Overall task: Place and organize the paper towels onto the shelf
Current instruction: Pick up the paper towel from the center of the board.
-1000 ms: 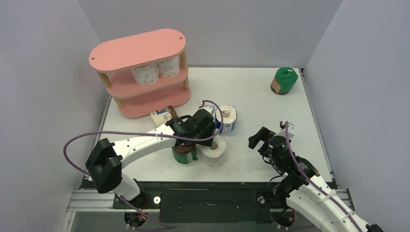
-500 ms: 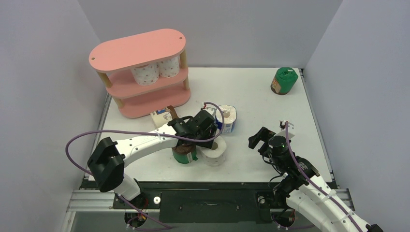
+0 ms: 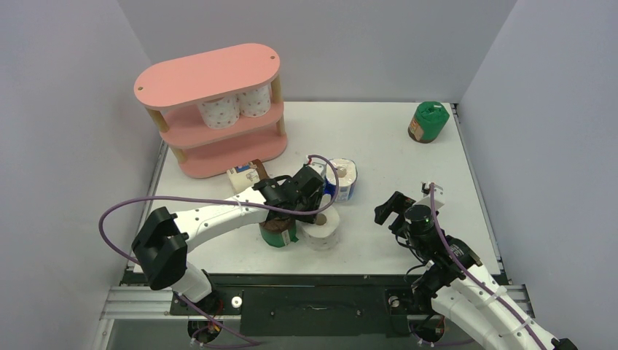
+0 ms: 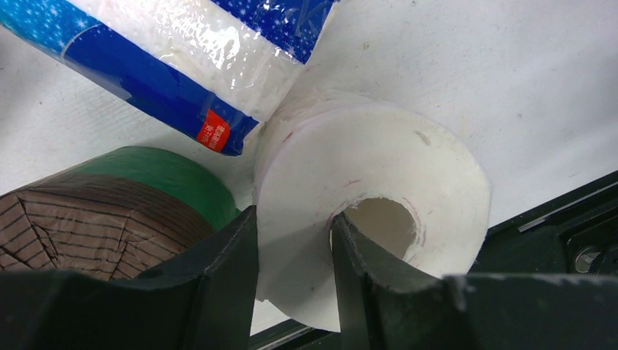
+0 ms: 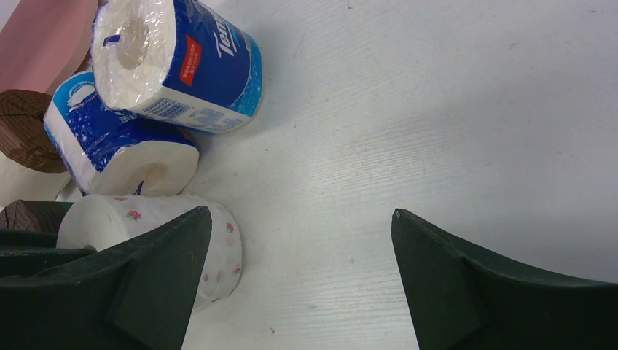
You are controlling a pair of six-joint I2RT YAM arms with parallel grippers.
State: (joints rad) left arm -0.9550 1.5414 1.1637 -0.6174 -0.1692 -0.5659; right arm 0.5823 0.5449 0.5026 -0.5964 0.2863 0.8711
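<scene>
My left gripper (image 3: 312, 211) is shut on the wall of a white paper towel roll with pink dots (image 3: 325, 232), one finger in its core and one outside (image 4: 295, 226). The roll (image 4: 393, 168) stands on the table near the front edge. A green-and-brown wrapped roll (image 3: 279, 232) touches its left side (image 4: 109, 204). Two blue-and-white rolls (image 3: 341, 179) lie just behind it. The pink shelf (image 3: 211, 73) stands far left with two pink-dotted rolls (image 3: 235, 107) on its middle tier. My right gripper (image 3: 393, 208) is open and empty over bare table (image 5: 302, 215).
A green wrapped roll (image 3: 428, 120) stands alone at the far right corner. A beige wrapped roll (image 3: 244, 175) lies in front of the shelf's bottom board. In the right wrist view the blue rolls (image 5: 197, 58) and the pink-dotted roll (image 5: 218, 248) lie to the left.
My left gripper has shifted slightly toward the near edge and settled on the white roll's wall. The right arm has not moved.
</scene>
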